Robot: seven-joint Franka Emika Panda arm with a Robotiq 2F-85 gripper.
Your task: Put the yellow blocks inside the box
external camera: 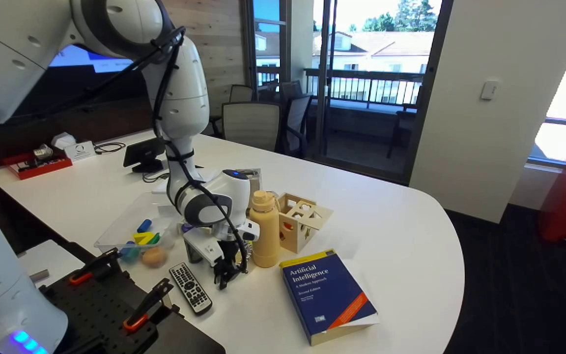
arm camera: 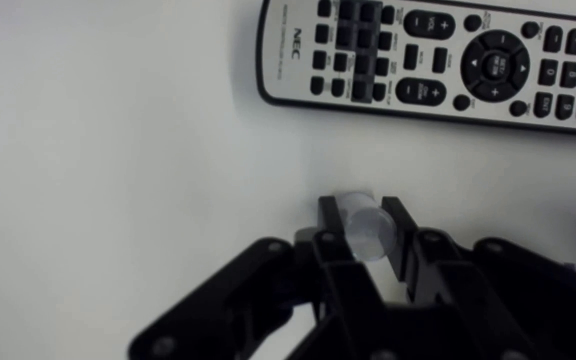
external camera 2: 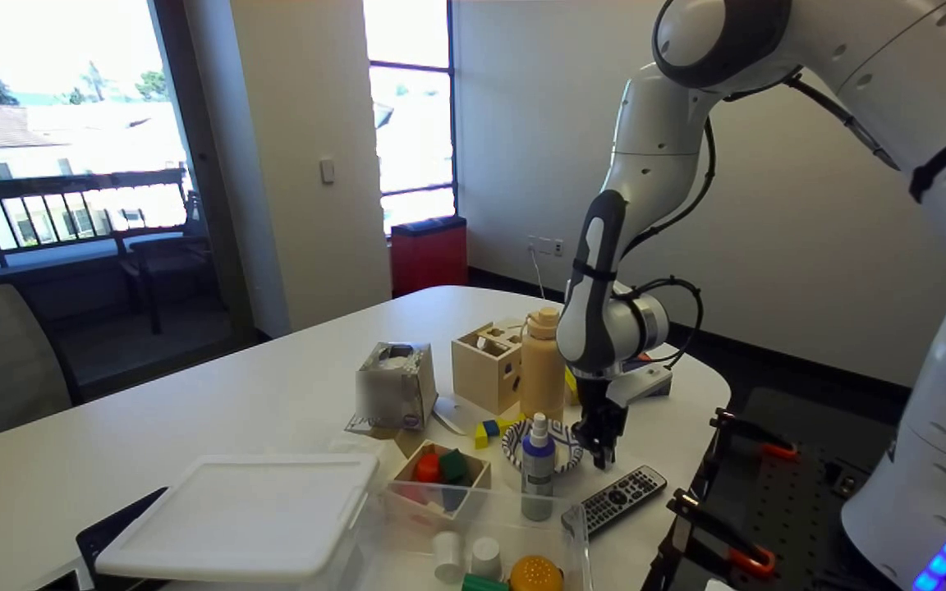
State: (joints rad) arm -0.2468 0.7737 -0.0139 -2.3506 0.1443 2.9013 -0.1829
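Note:
My gripper [arm camera: 359,204] is shut on a small clear cap [arm camera: 370,234], low over the table beside the remote. It also shows in both exterior views [external camera: 221,281] [external camera 2: 602,456]. In an exterior view a yellow block [external camera 2: 481,436] lies on the table near a blue block, with another yellow piece [external camera 2: 507,424] partly hidden by the bowl. A yellow piece [external camera: 144,238] lies in the clear bin. The wooden box with cut-out holes [external camera: 290,237] [external camera 2: 477,376] stands behind the tan bottle, its holed top panel slanted. A small open wooden box [external camera 2: 463,507] holds red and green blocks.
A remote [arm camera: 433,65] lies beside the gripper. A tan bottle [external camera: 265,236], a spray bottle [external camera 2: 537,476] and a patterned bowl [external camera 2: 514,450] stand close by. A blue book [external camera: 327,295], a cardboard box [external camera 2: 395,390] and a clear bin [external camera 2: 383,533] are also on the table.

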